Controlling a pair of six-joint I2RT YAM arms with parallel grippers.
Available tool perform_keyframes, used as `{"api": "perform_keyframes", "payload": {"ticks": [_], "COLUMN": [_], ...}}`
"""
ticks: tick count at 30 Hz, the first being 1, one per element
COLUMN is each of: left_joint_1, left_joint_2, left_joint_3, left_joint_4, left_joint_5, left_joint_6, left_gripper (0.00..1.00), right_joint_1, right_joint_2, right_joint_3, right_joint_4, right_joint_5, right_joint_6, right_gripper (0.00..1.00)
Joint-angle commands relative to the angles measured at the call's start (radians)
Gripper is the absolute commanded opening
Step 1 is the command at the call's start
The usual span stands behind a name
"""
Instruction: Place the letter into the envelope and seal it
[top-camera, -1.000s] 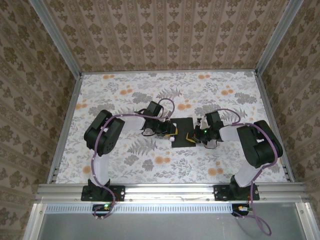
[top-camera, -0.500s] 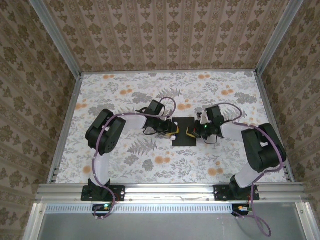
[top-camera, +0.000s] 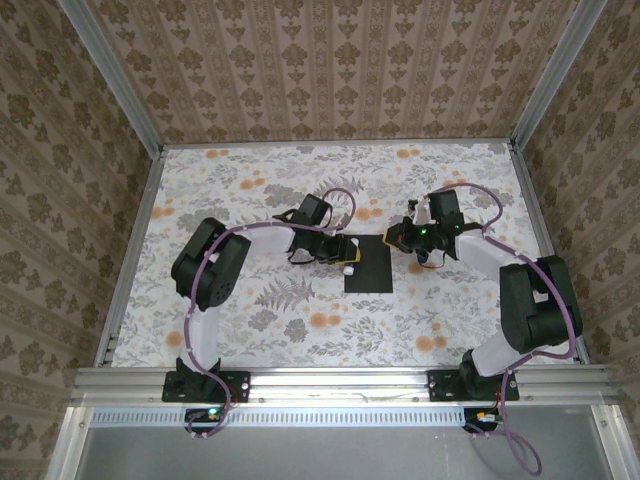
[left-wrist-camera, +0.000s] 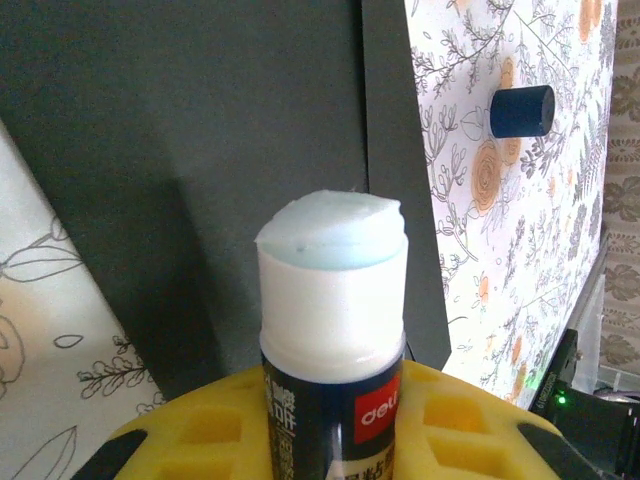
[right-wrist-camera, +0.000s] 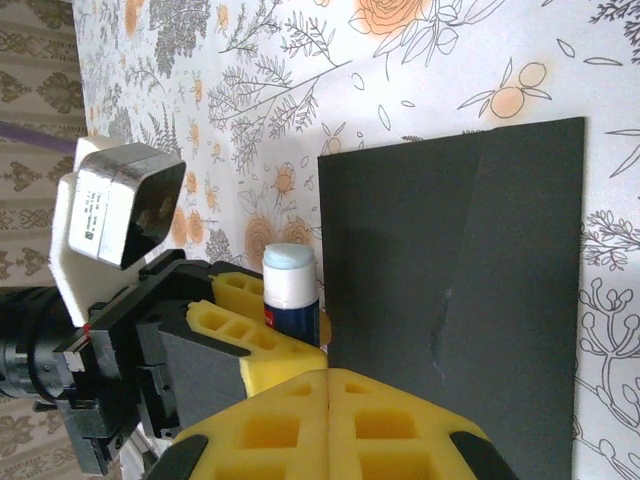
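At table centre, the black envelope (top-camera: 368, 266) lay flat. Its long axis seemed to run near to far, and a fold line showed along its length in the right wrist view. The left gripper (top-camera: 345, 258) was clamped partly closed on an uncapped glue stick (left-wrist-camera: 333, 300). The stick's red label read "deli" beside Chinese characters, and its pale blue tip pointed over the envelope's left edge. A dark blue cap (left-wrist-camera: 522, 110) lay on the floral table (top-camera: 250, 190). The right gripper (top-camera: 399, 240) was closed and empty. It had withdrawn from the envelope's right edge since a second earlier.
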Motion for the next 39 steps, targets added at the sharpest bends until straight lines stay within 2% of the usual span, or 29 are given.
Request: {"api": "perform_keyframes", "payload": {"ticks": [1, 8, 13, 18, 21, 23, 24, 26, 28, 31, 35, 39], "left_joint_1": [0.006, 0.02, 0.026, 0.031, 0.032, 0.036, 0.041, 0.056, 0.074, 0.11, 0.159, 0.189], "left_joint_2": [-0.056, -0.113, -0.146, -0.186, -0.226, -0.259, -0.272, -0.301, -0.328, -0.382, -0.444, -0.47], "left_joint_3": [0.033, 0.042, 0.054, 0.043, 0.035, 0.038, 0.04, 0.051, 0.071, 0.073, 0.061, 0.049], "left_joint_4": [-0.056, -0.119, -0.175, -0.174, -0.169, -0.182, -0.186, -0.195, -0.207, -0.156, -0.022, 0.138], "left_joint_5": [0.014, 0.042, 0.046, 0.033, 0.009, -0.015, -0.022, -0.021, -0.011, 0.067, 0.205, 0.327], "left_joint_6": [0.086, 0.209, 0.286, 0.32, 0.361, 0.395, 0.408, 0.422, 0.421, 0.389, 0.307, 0.185], "left_gripper": [0.0, 0.0, 0.0, 0.0, 0.0, 0.0, 0.0, 0.0, 0.0, 0.0, 0.0, 0.0], "right_joint_1": [-0.01, -0.024, -0.027, -0.029, -0.029, -0.029, -0.029, -0.029, -0.029, -0.031, -0.038, -0.035], "right_joint_2": [-0.043, -0.067, -0.075, -0.088, -0.094, -0.094, -0.091, -0.086, -0.088, -0.093, -0.084, -0.082], "right_joint_3": [-0.005, -0.006, -0.002, -0.002, 0.002, 0.012, 0.017, 0.038, 0.05, 0.059, 0.054, 0.063], "right_joint_4": [-0.025, -0.041, -0.044, -0.043, -0.045, -0.054, -0.056, -0.065, -0.059, 0.007, 0.209, 0.368], "right_joint_5": [0.011, 0.016, 0.015, 0.014, 0.007, -0.008, -0.017, -0.046, -0.069, -0.166, -0.368, -0.495], "right_joint_6": [-0.019, -0.029, -0.032, -0.028, -0.031, -0.037, -0.042, -0.054, -0.06, -0.053, 0.014, 0.089], "right_gripper": [0.07, 0.19, 0.22, 0.26, 0.33, 0.47, 0.56, 0.81, 0.96, 1.0, 1.0, 0.98]}}
